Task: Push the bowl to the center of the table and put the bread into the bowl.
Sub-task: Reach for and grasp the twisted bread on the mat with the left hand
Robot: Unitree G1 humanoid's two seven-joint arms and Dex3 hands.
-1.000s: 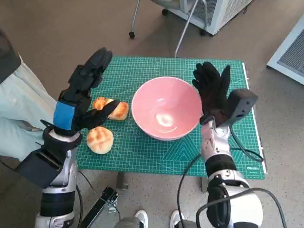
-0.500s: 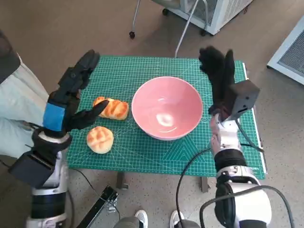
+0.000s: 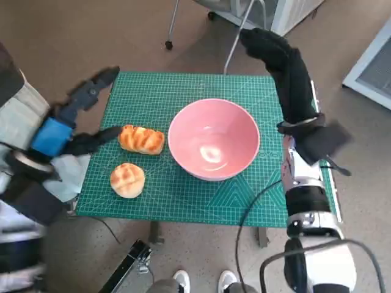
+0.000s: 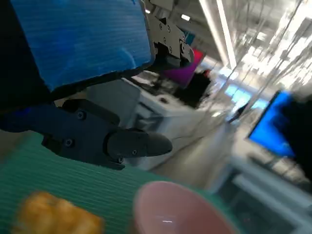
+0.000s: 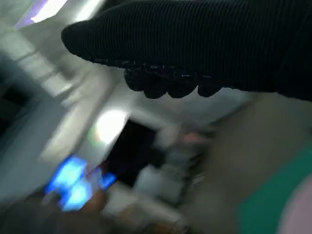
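You've got 1 pink bowl point(image 3: 214, 139) mid-mat, 2 breads beside it: long loaf point(image 3: 142, 139), round bun point(image 3: 127, 179). Left hand point(image 3: 68, 122) fingers spread, holding nothing. Right hand point(image 3: 282, 66) raised, fingers loosely apart, holding nothing.

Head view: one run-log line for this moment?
bowl: mid-mat, empty | bread: long loaf and round bun on mat beside bowl | left robot hand: open, off mat edge | right robot hand: raised, empty

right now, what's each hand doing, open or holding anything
Left hand: open, fingers spread, holding nothing, beside the bread.
Right hand: open, raised beyond the bowl, holding nothing.
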